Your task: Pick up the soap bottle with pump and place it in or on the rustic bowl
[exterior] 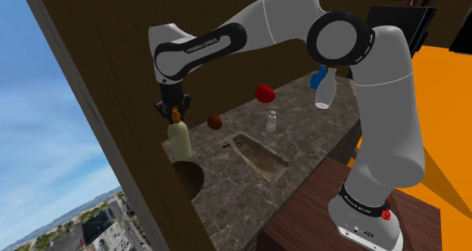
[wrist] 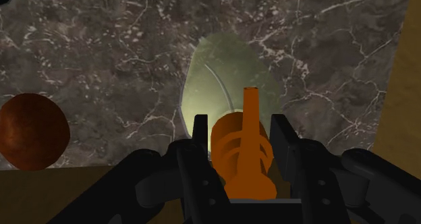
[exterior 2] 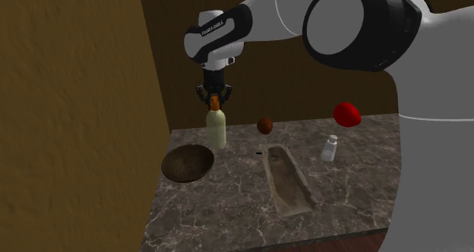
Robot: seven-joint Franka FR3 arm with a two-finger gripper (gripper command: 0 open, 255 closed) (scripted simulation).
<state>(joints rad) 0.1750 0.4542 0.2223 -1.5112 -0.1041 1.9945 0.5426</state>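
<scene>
Dark, veined marble countertop [exterior 2: 228,205], smooth. Round, rough brown rustic bowl [exterior 2: 187,164] sits at its wall-side edge. Pale green rounded soap bottle [exterior 2: 217,129] is upright just behind it, nr back edge. Black gripper [exterior 2: 215,100] clamps slim orange pump [wrist: 243,148] from above. Risk: w/ grip on pump only, body may swing or slip, missing bowl.

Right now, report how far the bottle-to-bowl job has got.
Done: the gripper is at the bottle, set around its orange pump. In hand: the grab; I cannot tell if it is clamped yet. Left: the bottle stands upright beside the bowl, not in it, so the lift, carry and placing remain.
</scene>
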